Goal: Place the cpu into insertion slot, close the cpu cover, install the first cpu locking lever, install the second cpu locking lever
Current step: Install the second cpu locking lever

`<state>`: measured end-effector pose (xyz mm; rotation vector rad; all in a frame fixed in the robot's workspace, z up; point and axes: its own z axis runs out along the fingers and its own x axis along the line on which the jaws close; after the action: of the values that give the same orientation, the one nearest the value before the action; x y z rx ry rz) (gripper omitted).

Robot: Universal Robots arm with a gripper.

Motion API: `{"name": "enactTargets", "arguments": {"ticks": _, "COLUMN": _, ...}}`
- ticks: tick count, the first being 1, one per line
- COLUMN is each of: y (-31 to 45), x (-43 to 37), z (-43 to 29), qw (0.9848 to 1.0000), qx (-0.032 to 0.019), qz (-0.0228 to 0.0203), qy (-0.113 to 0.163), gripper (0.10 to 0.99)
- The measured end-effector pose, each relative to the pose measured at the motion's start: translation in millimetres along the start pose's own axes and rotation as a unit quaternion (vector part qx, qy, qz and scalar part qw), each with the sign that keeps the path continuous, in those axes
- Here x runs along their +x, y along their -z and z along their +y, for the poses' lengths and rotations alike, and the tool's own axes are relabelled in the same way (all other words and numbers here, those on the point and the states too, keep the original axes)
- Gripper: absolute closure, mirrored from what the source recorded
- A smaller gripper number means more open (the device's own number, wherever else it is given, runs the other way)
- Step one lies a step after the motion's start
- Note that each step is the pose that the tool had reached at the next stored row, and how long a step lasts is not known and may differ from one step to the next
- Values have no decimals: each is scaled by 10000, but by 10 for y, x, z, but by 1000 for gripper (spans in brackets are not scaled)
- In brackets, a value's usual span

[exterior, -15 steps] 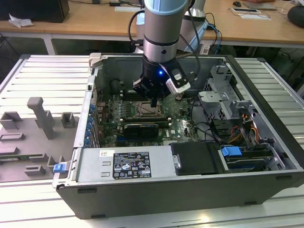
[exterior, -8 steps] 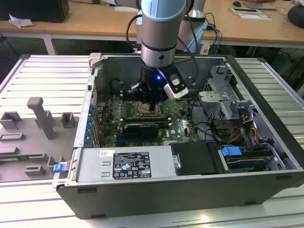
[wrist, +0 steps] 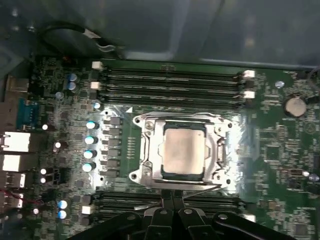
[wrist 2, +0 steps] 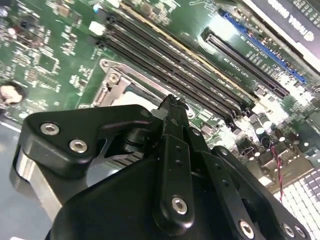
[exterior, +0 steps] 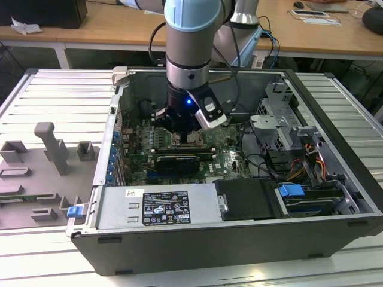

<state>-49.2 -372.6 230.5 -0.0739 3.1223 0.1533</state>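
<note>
The open computer case (exterior: 335, 179) lay on the table (exterior: 36, 95) at mid-frame in the exterior view; the arm (exterior: 187, 54) reached down into it from the top centre, above the circuit board (exterior: 227, 160); a power supply (exterior: 161, 206) sat along the case's near edge. In the first wrist view the cpu (wrist: 183, 151) lay in the insertion slot (wrist: 150, 150), the cpu cover (wrist: 218, 150) flat around it, between memory slots (wrist: 170, 82) and the gripper (wrist: 173, 200).
</note>
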Motion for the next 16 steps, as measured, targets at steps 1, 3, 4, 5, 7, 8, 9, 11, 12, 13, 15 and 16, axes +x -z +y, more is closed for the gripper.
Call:
{"name": "enactTargets", "arguments": {"ticks": 1, "y": -28, "x": 15, "z": -2, "qw": 10000, "qx": 0, "qz": 1, "qy": 3, "gripper": 980}}
{"name": "enactTargets", "arguments": {"ticks": 3, "y": -105, "x": 45, "z": -9, "qw": 10000, "qx": -6, "qz": 2, "qy": 17, "gripper": 980}}
{"name": "enactTargets", "arguments": {"ticks": 4, "y": -120, "x": 65, "z": -22, "qw": 10000, "qx": -49, "qz": 2, "qy": 37, "gripper": 980}}
{"name": "enactTargets", "arguments": {"ticks": 5, "y": -124, "x": 74, "z": -33, "qw": 10000, "qx": -74, "qz": 1, "qy": 45, "gripper": 980}}
{"name": "enactTargets", "arguments": {"ticks": 7, "y": -127, "x": 97, "z": -58, "qw": 9999, "qx": -119, "qz": 1, "qy": 63, "gripper": 980}}
{"name": "enactTargets", "arguments": {"ticks": 8, "y": -128, "x": 110, "z": -69, "qw": 9999, "qx": -139, "qz": 0, "qy": 70, "gripper": 980}}
{"name": "enactTargets", "arguments": {"ticks": 9, "y": -129, "x": 124, "z": -80, "qw": 9998, "qx": -162, "qz": 0, "qy": 79, "gripper": 980}}
{"name": "enactTargets", "arguments": {"ticks": 11, "y": -131, "x": 153, "z": -103, "qw": 9997, "qx": -210, "qz": -1, "qy": 92, "gripper": 980}}
{"name": "enactTargets", "arguments": {"ticks": 12, "y": -134, "x": 181, "z": -121, "qw": 9996, "qx": -257, "qz": -2, "qy": 102, "gripper": 980}}
{"name": "enactTargets", "arguments": {"ticks": 13, "y": -152, "x": 224, "z": -159, "qw": 9991, "qx": -417, "qz": -9, "qy": 123, "gripper": 980}}
{"name": "enactTargets", "arguments": {"ticks": 15, "y": -175, "x": 231, "z": -195, "qw": 9985, "qx": -541, "qz": -15, "qy": 126, "gripper": 980}}
{"name": "enactTargets", "arguments": {"ticks": 16, "y": -186, "x": 232, "z": -205, "qw": 9983, "qx": -576, "qz": -17, "qy": 128, "gripper": 980}}
